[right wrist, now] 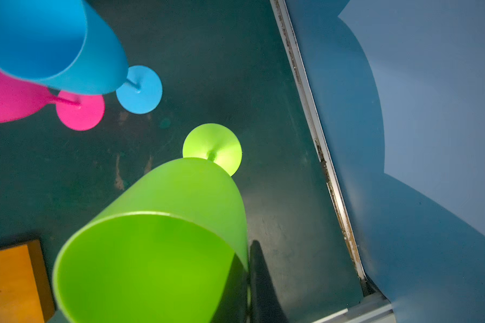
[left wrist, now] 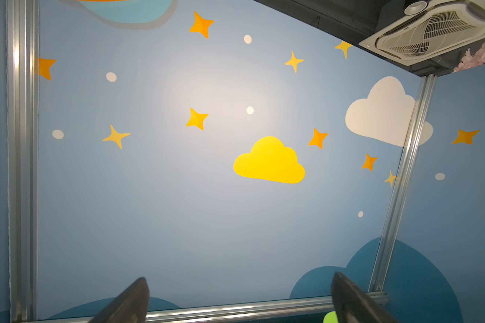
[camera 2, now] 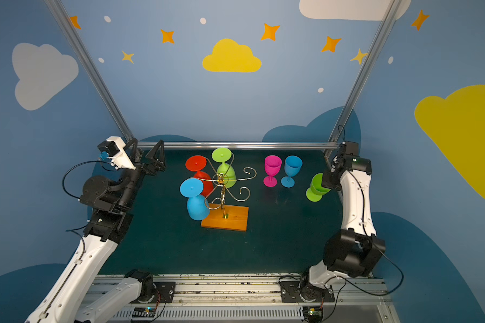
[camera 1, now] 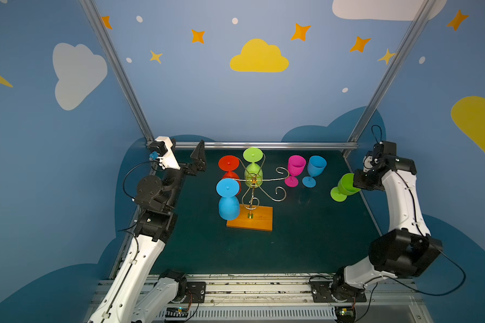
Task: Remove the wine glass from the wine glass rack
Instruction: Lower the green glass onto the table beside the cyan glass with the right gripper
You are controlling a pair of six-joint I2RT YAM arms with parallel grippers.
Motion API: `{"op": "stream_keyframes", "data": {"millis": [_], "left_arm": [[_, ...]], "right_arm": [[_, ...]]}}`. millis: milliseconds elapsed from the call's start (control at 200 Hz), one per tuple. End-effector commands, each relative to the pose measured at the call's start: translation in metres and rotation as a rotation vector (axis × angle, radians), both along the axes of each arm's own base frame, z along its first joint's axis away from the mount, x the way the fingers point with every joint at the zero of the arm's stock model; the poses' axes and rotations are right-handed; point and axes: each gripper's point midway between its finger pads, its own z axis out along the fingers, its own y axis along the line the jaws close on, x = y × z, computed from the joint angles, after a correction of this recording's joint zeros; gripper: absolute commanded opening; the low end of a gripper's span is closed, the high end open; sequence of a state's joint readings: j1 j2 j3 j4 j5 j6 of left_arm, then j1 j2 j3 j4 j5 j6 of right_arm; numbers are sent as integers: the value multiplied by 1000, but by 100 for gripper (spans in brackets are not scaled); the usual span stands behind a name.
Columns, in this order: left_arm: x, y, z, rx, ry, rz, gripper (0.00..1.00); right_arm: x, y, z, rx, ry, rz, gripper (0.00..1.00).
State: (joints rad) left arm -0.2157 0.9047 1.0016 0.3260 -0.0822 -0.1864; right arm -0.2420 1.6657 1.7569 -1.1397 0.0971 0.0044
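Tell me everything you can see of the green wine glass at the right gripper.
The green wine glass looks like opaque lime plastic: wide bowl, thin stem, round flat foot. It is tilted, mouth up, clear of the wine glass rack, near the mat's right edge. The right gripper is shut on its bowl wall. Whether its foot touches the mat is unclear.

A pale hotspot glares on the back wall (left wrist: 221, 98) in the left wrist view. The green wine glass (right wrist: 157, 251) blurs close to the right wrist camera; both top views bow at their edges.
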Motion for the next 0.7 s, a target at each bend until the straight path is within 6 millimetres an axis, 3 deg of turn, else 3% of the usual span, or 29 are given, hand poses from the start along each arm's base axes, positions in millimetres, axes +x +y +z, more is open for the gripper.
{"op": "stream_keyframes", "data": {"millis": [0,270,511,696], "left_arm": [[-1,3,-4,-14,5,7,99],[-4,5,-3,-8,18,15,100],[-13,9,-8,-3,43,26,99],[-16,14,-25,21,90,54,99]], "right_arm": [[28,-5,5,54,9,-48,0],[77,-5,-25,103,98,-71,0],[94,9,-45,112,126,-10,0],[102,13,-58,109,157,2,0]]}}
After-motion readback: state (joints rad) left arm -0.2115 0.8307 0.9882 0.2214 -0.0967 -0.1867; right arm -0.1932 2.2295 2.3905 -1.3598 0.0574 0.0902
